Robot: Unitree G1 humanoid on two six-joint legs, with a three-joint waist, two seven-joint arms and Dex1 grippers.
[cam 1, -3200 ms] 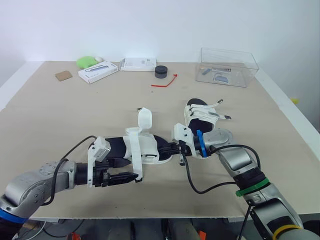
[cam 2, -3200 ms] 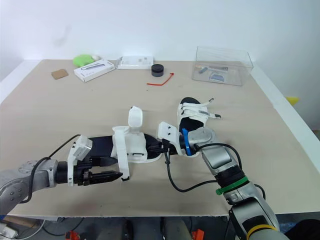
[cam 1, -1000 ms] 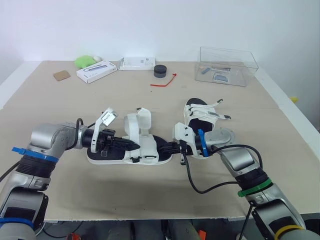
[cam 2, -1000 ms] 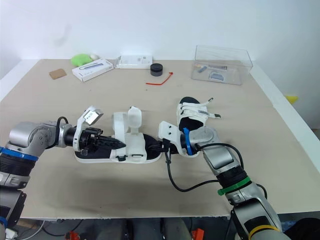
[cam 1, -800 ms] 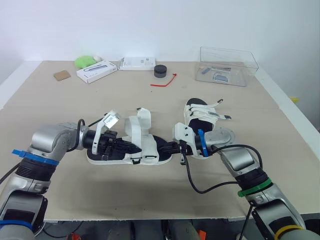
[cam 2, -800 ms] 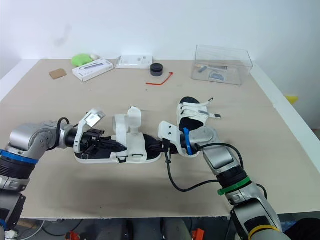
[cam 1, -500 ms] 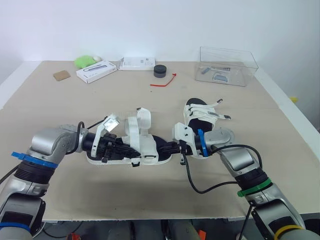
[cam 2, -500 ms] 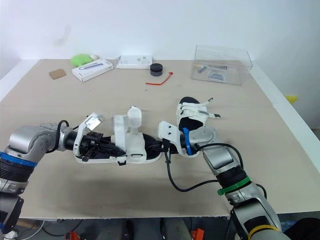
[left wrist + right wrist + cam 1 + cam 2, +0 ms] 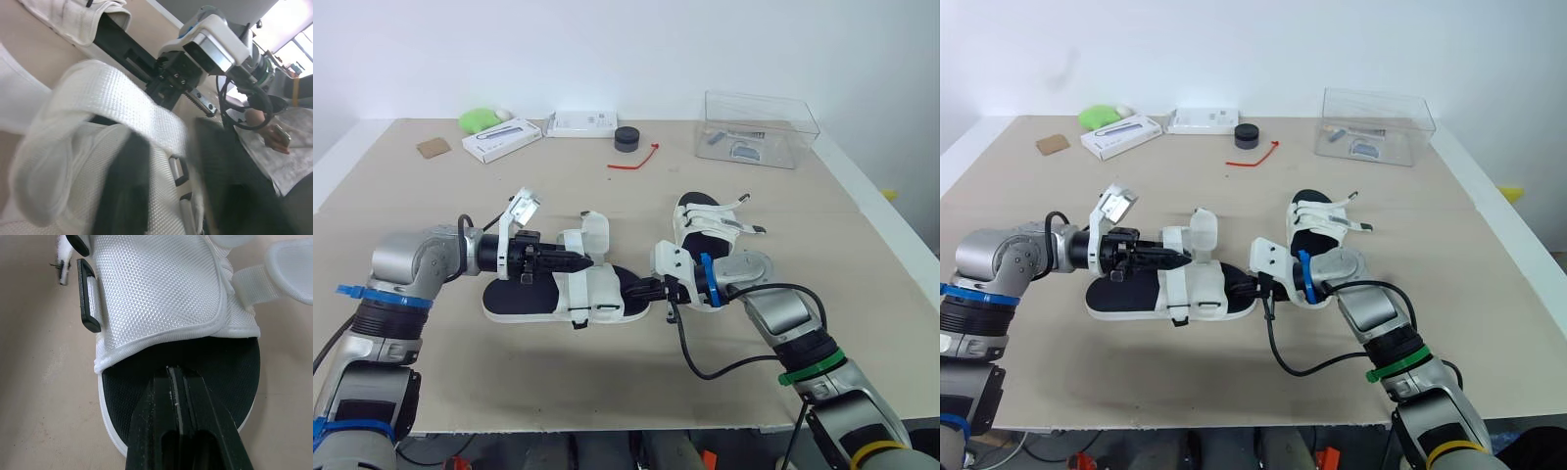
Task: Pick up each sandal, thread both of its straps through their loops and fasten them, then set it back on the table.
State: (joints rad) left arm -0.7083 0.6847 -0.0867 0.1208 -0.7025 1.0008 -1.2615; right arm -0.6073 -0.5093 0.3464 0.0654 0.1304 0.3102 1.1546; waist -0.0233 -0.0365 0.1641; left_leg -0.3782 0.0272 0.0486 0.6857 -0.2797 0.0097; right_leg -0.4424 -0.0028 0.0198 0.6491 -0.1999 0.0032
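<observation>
The near sandal [image 9: 521, 302], white with a black footbed, lies flat on the table [image 9: 431, 225]. One white strap [image 9: 595, 232] stands up loose. My left gripper [image 9: 576, 261] reaches in from the heel side, closing on a white webbing strap [image 9: 122, 93] over the middle of the sandal. My right gripper [image 9: 644, 290] is shut, and its tips [image 9: 174, 374] rest on the black footbed at the toe end. A black loop [image 9: 88, 296] sits on the side of the front upper. The second sandal [image 9: 710, 227] lies beyond my right arm, with its straps across it.
Along the back edge are a clear plastic box [image 9: 761, 129], a black round lid [image 9: 627, 139], a red cord [image 9: 636, 162], two white boxes [image 9: 505, 140] [image 9: 583, 123], a green object [image 9: 481, 120] and a brown card [image 9: 436, 148]. A person's hand [image 9: 266, 129] shows beyond the table.
My left gripper rose from the footbed to the strap and is closing on it. The front upper stayed in place. The right arm stayed still.
</observation>
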